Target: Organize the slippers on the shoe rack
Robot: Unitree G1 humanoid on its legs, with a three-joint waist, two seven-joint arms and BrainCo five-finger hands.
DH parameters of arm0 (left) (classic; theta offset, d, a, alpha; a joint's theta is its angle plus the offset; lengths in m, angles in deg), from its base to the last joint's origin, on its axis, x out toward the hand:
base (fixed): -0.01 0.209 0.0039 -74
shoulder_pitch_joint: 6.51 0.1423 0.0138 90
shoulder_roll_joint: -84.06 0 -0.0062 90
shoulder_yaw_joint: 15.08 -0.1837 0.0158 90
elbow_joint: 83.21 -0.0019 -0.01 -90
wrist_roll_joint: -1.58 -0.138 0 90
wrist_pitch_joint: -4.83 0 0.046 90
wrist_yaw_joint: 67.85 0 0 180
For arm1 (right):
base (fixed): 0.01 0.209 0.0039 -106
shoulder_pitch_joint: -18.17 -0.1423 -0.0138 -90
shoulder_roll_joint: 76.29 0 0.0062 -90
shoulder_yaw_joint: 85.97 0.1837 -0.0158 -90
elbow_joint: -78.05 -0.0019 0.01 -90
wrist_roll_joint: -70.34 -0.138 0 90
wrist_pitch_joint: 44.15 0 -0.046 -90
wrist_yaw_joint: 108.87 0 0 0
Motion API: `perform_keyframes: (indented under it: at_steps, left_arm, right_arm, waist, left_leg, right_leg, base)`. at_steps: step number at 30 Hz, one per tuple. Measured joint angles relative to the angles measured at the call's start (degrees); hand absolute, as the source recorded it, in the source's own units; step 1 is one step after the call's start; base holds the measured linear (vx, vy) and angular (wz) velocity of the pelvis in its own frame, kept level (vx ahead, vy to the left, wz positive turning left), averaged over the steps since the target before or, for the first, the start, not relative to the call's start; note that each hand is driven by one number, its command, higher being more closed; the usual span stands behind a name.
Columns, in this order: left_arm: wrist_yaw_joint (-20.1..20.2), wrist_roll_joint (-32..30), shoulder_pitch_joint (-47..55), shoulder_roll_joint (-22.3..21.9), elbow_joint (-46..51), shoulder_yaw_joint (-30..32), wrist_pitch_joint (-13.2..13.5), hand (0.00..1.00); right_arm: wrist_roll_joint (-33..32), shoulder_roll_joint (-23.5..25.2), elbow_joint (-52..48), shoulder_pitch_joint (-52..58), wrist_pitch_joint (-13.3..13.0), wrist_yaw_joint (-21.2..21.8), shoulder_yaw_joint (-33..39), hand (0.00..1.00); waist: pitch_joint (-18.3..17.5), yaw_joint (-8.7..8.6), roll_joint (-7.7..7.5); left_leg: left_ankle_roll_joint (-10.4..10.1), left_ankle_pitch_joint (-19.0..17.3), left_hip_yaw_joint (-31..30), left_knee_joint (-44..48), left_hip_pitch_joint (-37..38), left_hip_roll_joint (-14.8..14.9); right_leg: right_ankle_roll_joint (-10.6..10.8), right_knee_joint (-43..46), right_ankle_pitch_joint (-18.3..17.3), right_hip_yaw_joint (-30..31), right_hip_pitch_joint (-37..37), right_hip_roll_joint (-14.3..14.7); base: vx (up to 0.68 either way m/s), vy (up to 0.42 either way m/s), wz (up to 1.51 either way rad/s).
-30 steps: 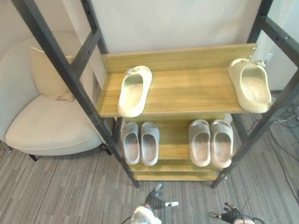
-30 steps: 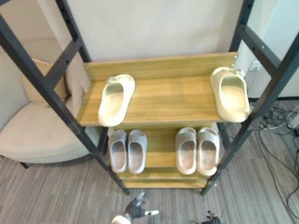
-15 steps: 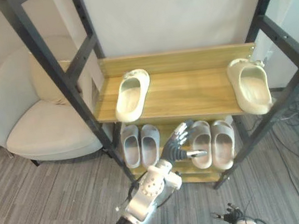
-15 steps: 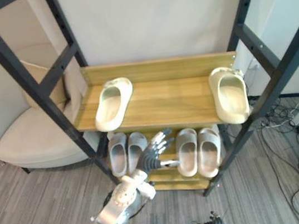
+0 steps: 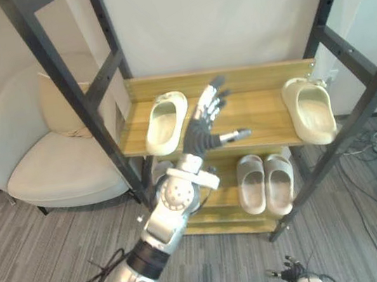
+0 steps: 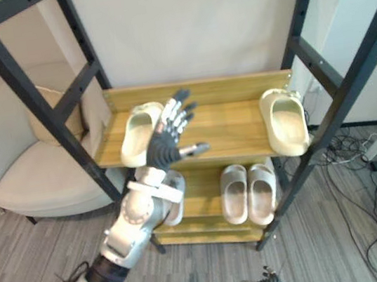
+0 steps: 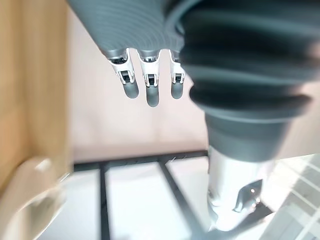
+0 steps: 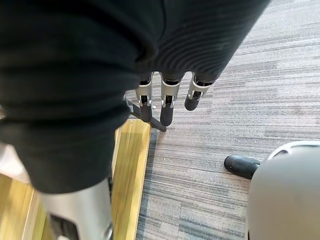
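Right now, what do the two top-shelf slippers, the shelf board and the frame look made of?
Left slipper and right slipper: probably moulded foam or soft rubber; cream, matte, thick, one piece.
Shelf board: wood or wood-look laminate; light grain, slight sheen.
Frame: likely painted metal; dark, matte, rows of holes.

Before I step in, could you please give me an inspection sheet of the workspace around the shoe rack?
Surface: wooden upper shelf of the black-framed shoe rack, with a lower shelf beneath.
Job's things: left cream slipper and right cream slipper lie far apart on the upper shelf; a pale pair sits side by side on the lower shelf.
Clutter: nothing seen.
Hands: left hand open, fingers spread, in front of the upper shelf beside the left cream slipper, holding nothing; right hand hangs low, fingers straight, empty.
Cables: loose cables on the floor right of the rack.
Surroundings: cream armchair left of the rack; grey carpet.
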Motion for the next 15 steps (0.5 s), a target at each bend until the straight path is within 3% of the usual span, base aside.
perform_keyframes:
  at_steps: [9, 15]
  left_arm:
    - [-1.74, -0.76, -2.41, 7.91, -10.35, 7.47, 0.27, 0.00]
    - [-1.97, -0.71, -8.17, 15.88, -19.56, 10.58, -0.59, 0.00]
  right_arm:
    - [0.01, -0.34, -0.21, -0.23, 0.18, 0.44, 2.20, 0.00]
    - [0.01, -0.34, -0.32, -0.48, 0.40, 1.35, 2.47, 0.00]
  waist:
    - [-0.02, -0.45, -0.04]
    - [0.31, -0.45, -0.13]
  left_leg:
    - [-0.01, 0.00, 0.00, 0.00, -0.01, -0.16]
    - [-0.11, -0.08, 1.18, -0.01, -0.87, -0.13]
  right_leg:
    - [-0.19, -0.81, 0.26, -0.31, 0.22, 0.29]
    - [-0.24, -1.74, 0.74, 0.96, -1.00, 0.35]
  base:
    - [0.00, 0.000, 0.00]
    - [-0.02, 0.009, -0.11]
